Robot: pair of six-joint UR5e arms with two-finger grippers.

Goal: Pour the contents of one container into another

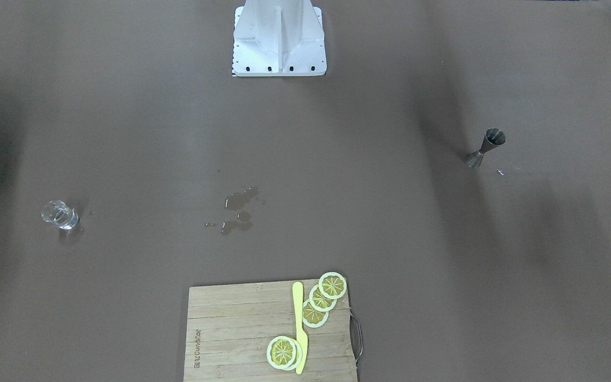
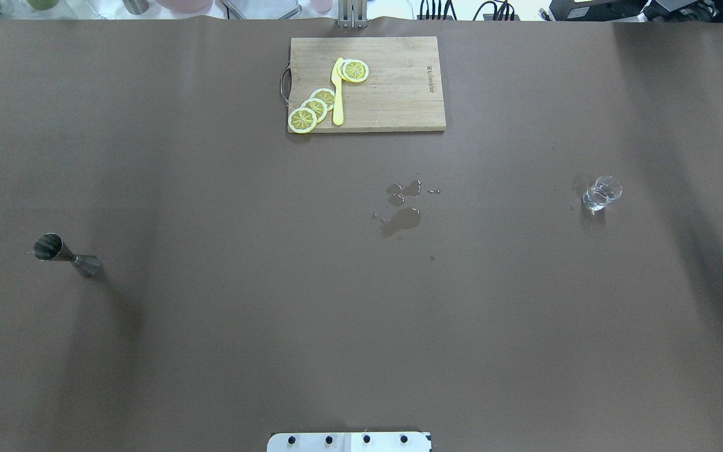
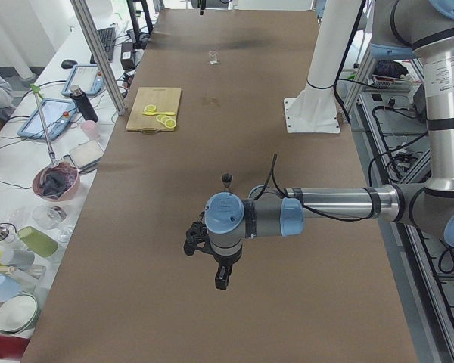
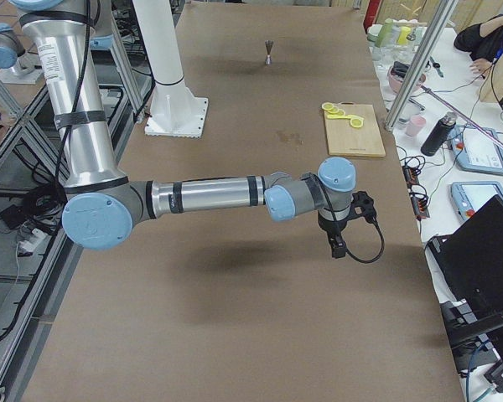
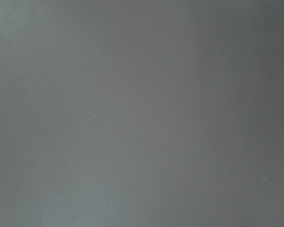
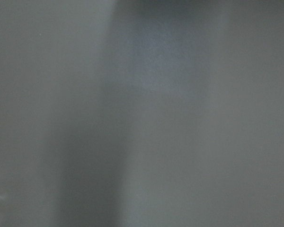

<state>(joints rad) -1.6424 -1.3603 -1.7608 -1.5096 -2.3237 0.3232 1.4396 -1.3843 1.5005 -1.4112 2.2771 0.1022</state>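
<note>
A steel jigger (image 2: 63, 254) stands upright on the brown table (image 2: 211, 351), far out on the robot's left side. A small clear glass (image 2: 601, 193) stands upright far out on the right side, well apart from the jigger. Between them, near the middle of the table, lies a wet spill (image 2: 402, 210) of several small puddles. At the far edge from the robot sits a wooden cutting board (image 2: 399, 100) with a metal handle, carrying yellow lemon slices (image 2: 314, 108) and a yellow plastic knife (image 2: 337, 94) that lies among them. The white robot base (image 1: 279, 42) is bolted at the near edge. Both arms reach out over the table's ends and show only in the side views. The left gripper (image 3: 221, 283) hangs pointing down above bare table, with the jigger just behind the arm in that view; the right gripper (image 4: 338, 249) likewise points down over bare table. From these views I cannot tell whether either claw is spread or closed. Both wrist cameras show only plain blurred surface.
</note>
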